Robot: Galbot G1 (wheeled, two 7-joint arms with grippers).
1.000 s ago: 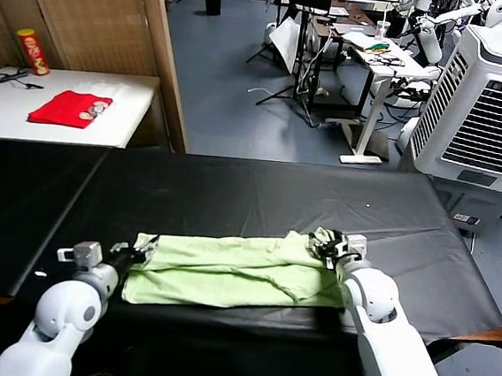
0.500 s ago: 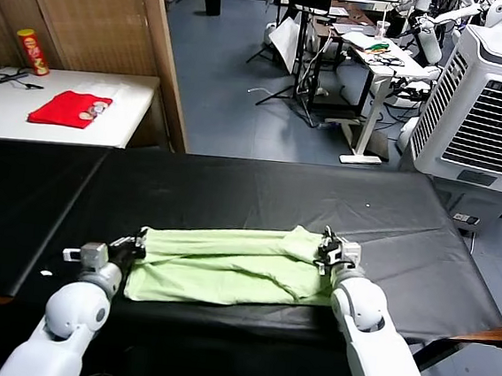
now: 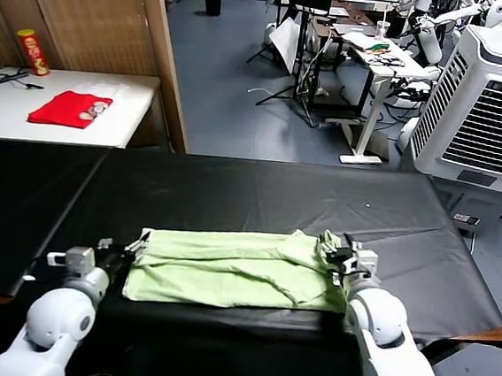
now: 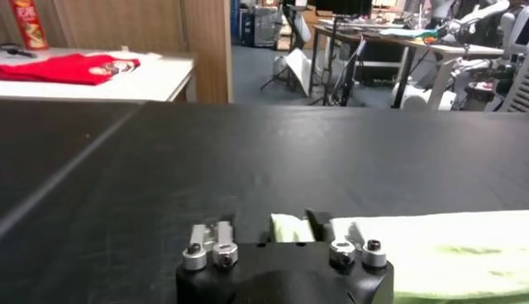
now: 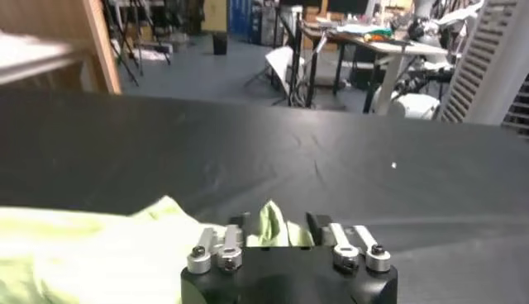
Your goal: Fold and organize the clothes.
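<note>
Head view: the T-shirt lies as a long folded band across the near edge of the black table. The left gripper and right gripper, clamped on the band's two ends half a second earlier, now stand with fingers wide, each just beside its end. The cloth has settled flat; the fold appears laid, and the release suggests the next step is regrasping for a further fold.

Left wrist view: the left gripper's fingers are spread, with the T-shirt's end lying loose between and beyond them.

Right wrist view: the right gripper's fingers are likewise spread; a raised tip of the T-shirt stands between them, unpinched.
</note>
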